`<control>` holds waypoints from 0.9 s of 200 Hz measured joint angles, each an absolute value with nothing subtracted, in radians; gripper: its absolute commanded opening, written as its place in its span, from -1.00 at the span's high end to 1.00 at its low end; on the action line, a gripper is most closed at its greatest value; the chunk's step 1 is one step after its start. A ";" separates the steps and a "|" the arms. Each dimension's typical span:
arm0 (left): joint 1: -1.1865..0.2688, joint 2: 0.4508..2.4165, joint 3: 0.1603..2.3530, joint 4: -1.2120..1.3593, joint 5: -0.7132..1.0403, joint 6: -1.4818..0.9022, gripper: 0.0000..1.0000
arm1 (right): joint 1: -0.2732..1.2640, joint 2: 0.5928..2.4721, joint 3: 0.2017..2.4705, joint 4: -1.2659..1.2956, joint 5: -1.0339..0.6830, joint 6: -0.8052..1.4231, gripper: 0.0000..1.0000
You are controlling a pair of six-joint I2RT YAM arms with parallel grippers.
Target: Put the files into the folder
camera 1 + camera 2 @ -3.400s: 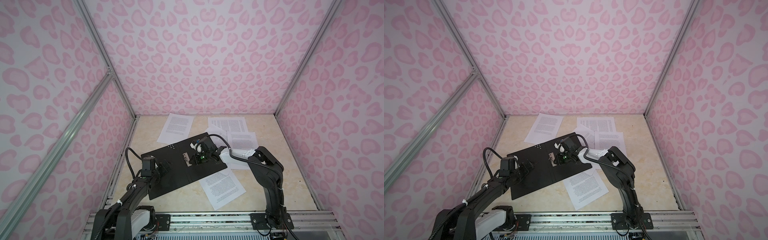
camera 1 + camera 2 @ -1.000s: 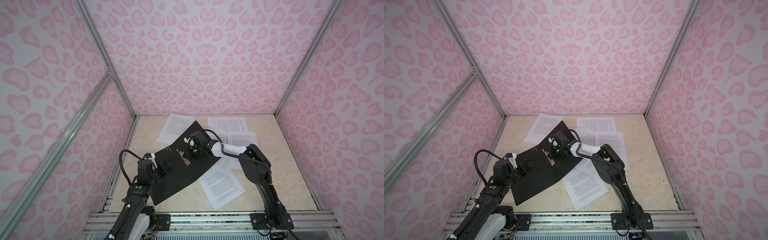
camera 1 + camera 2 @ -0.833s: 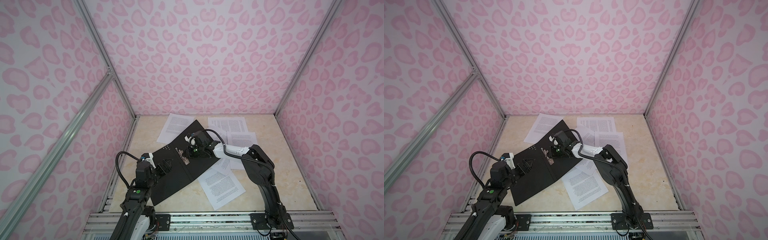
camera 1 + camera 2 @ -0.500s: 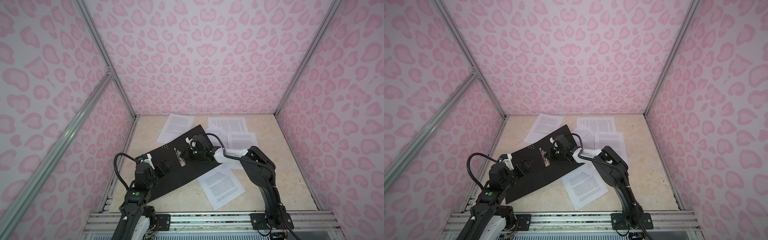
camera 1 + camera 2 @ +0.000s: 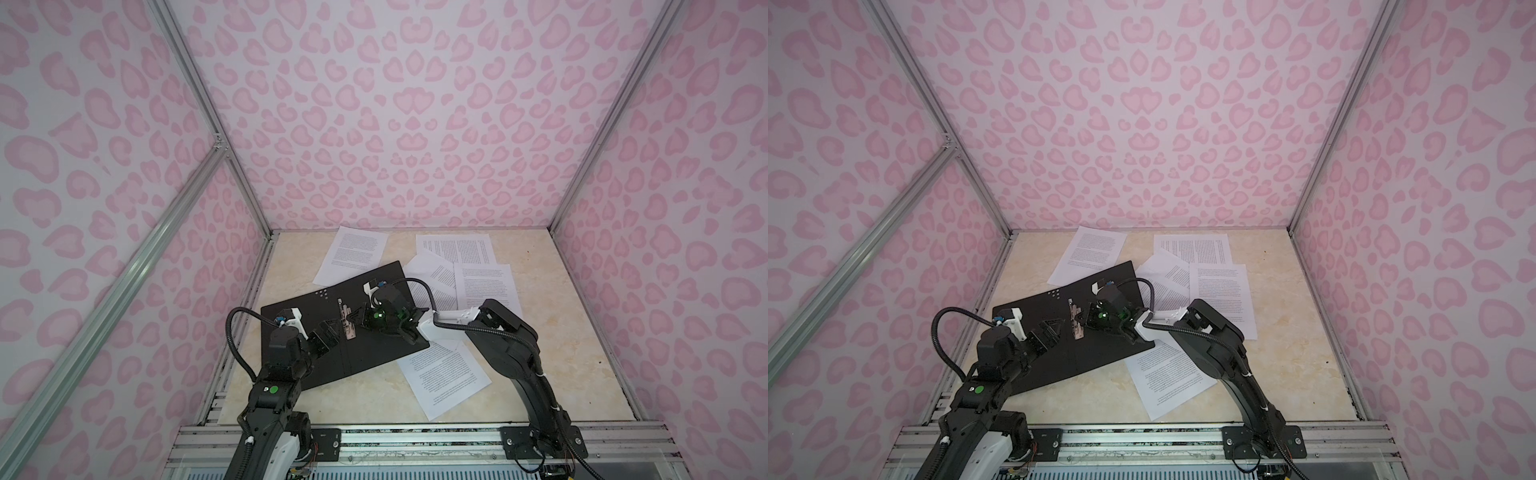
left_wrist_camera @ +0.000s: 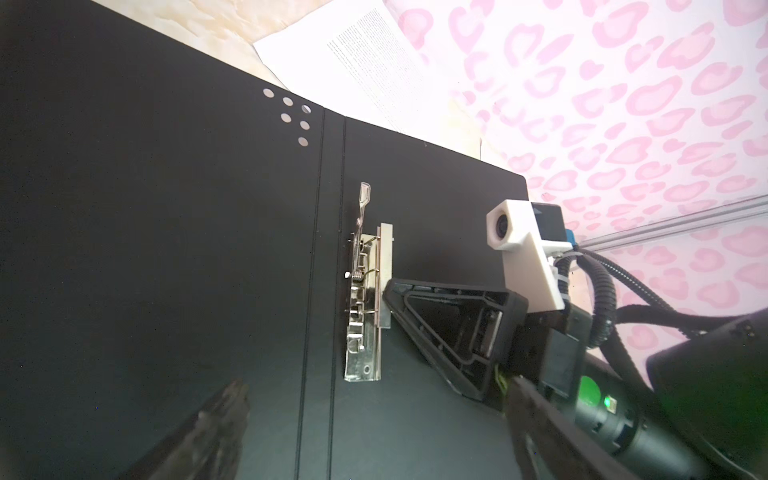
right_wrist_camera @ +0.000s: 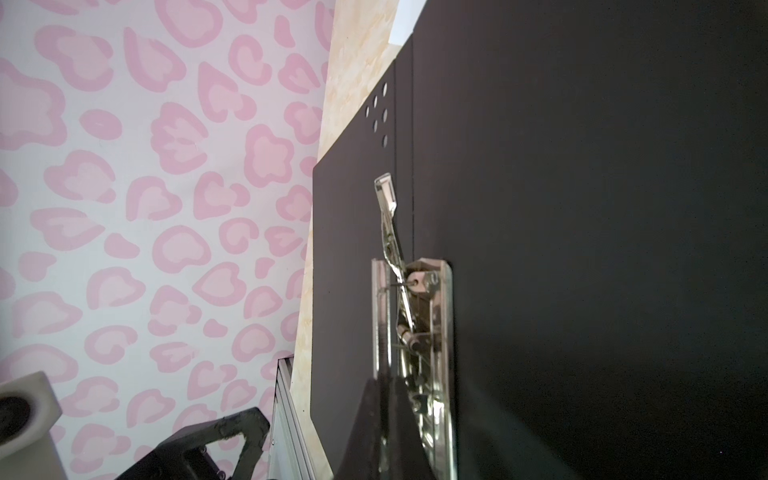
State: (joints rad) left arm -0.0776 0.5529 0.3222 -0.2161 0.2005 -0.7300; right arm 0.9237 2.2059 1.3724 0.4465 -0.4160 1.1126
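The enclosure has white walls printed with pink heart-like spots (image 5: 374, 124), joined by aluminium frame profiles (image 5: 590, 137). The floor of it is a beige marble-pattern surface (image 5: 561, 324) with a metal rail (image 5: 415, 440) along the front edge.

The thin folder (image 5: 365, 353) lies open and flat, black inside face up, on the left-centre of the surface. Six small round holes (image 6: 291, 118) sit beside its spine. The shiny metal clip (image 5: 346, 322) is fixed just right of the spine, with its lever (image 7: 386, 195) raised off the board.

The white paper sheets printed with dense black text (image 5: 482, 286) lie loose at the back and right of the surface, several overlapping. The back-left sheet (image 5: 357, 253) is partly under the folder's far edge near the spine. The front sheet (image 5: 444, 382) is partly under the folder's right edge.

The left arm rises from the front rail. Its left tool (image 5: 328, 332) hangs over the folder's left half with jaws spread wide, holding nothing, just beside the clip.

The right arm reaches leftward across the folder's right half. Its right tool (image 6: 390, 293) has jaws closed together, with the tip against the clip's clamp plate. Whether it pinches the plate cannot be told.

The print on the sheets is too small to read.
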 measured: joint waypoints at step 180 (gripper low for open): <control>-0.326 0.746 0.324 -0.066 0.314 -0.733 -0.94 | 0.795 1.682 1.004 0.120 -0.209 0.628 -0.34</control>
